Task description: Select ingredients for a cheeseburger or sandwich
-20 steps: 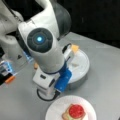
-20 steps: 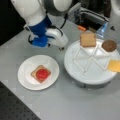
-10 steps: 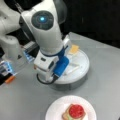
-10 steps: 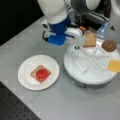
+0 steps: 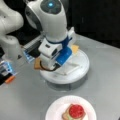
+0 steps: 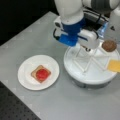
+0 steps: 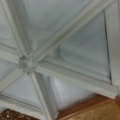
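Here the arm hangs low over the divided tray point(image 6: 75, 65), and the gripper point(image 6: 86, 48) is down among its white ribs near the hub; whether its fingers are apart or together cannot be told, since the arm's body hides them in both front views and the wrist view does not show them at all. The sandwich point(image 6: 40, 74), toast with a tomato slice on top, lies on the plate point(image 6: 26, 80), well apart from the tray on a front view's left. The likely trouble is the ribs: a gripper this close to the hub could catch a divider and drag or tip the tray, or close on plastic rather than food. The cheese point(image 6: 114, 65) sits at the tray's rim and could be nudged off if the tray shifts. A front view shows the patty point(image 6: 109, 45) in a far compartment beside the cheese. A front view alone shows a toast point(image 5: 37, 64) at the tray's edge, partly behind the arm, and green lettuce point(image 5: 67, 117) peeking under the tomato. The wrist view adds the hub point(image 7: 27, 63) up close and a brown, toast-like edge point(image 7: 100, 110) in one compartment, just past a rib.
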Motion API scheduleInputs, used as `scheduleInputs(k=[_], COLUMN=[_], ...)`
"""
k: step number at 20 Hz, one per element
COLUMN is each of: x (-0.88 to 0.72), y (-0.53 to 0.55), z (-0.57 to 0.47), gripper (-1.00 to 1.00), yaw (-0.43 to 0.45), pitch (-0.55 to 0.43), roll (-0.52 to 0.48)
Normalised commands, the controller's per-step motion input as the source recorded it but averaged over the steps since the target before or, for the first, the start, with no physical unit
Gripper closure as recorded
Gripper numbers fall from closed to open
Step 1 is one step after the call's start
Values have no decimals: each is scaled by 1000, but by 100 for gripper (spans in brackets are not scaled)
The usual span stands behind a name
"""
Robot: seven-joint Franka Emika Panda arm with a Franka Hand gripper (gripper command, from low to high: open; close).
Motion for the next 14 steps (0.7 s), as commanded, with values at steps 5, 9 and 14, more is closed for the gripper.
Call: scheduleInputs(k=[5, 9, 14], x=[-307, -406, -453], y=[148, 219, 239], z=[-149, -153, -127], gripper=[-100, -100, -100], yaw=[-19, -25, -21], pitch=[-195, -222, -252], roll=[-234, -210, -200])
